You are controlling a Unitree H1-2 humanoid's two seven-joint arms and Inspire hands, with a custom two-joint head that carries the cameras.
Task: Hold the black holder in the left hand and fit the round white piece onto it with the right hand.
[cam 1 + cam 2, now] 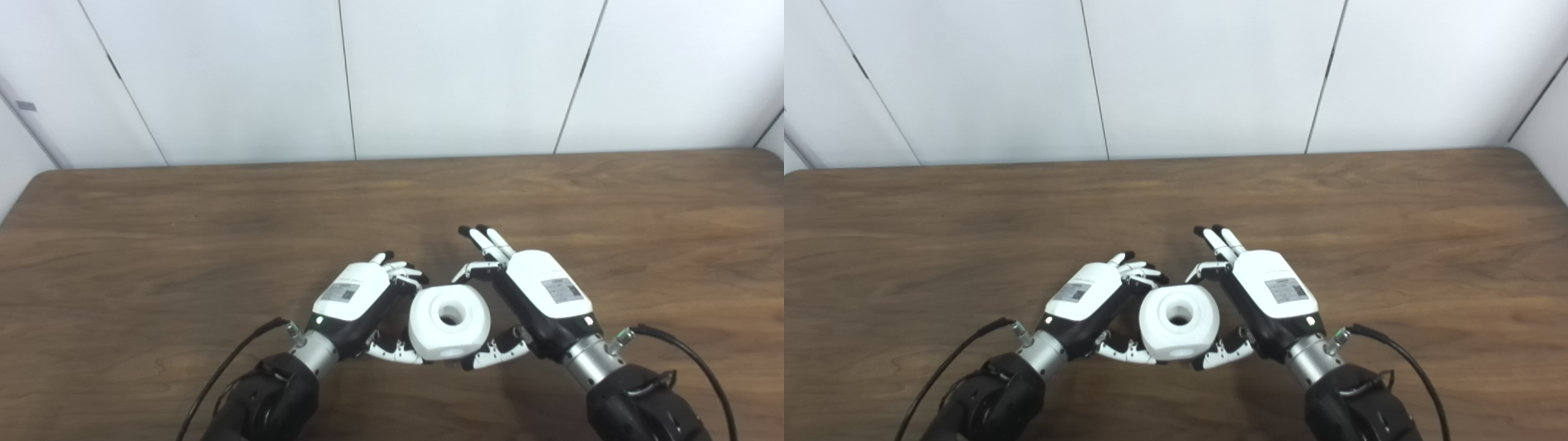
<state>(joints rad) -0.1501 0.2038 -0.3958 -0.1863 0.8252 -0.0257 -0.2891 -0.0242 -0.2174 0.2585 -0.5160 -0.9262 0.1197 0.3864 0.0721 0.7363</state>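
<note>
One white piece [449, 323], rounded at its corners with a round hole in its top face and a smaller hole low on its front side, sits between the two hands near the front middle of the table [184, 245]. Whether it rests on the wood or is lifted just off it cannot be told. The black holder cannot be made out in either view; only a dark sliver shows under the piece's lower edge, too small to identify.

The left hand [355, 300] is on the piece's left side, fingers [401, 272] curled at its upper left edge and thumb [392, 350] against its lower left, so it is closed around the piece. The right hand [539, 288] is on the right side, thumb [496, 352] against the lower right edge and one bent finger [471, 271] at the upper right corner, so it grips the piece too; its other fingers [487, 239] stick out straight, away from the piece, towards the back of the table.

Dark cables [233, 361] loop from both wrists. Behind the table stands a wall [429, 73] of pale panels.
</note>
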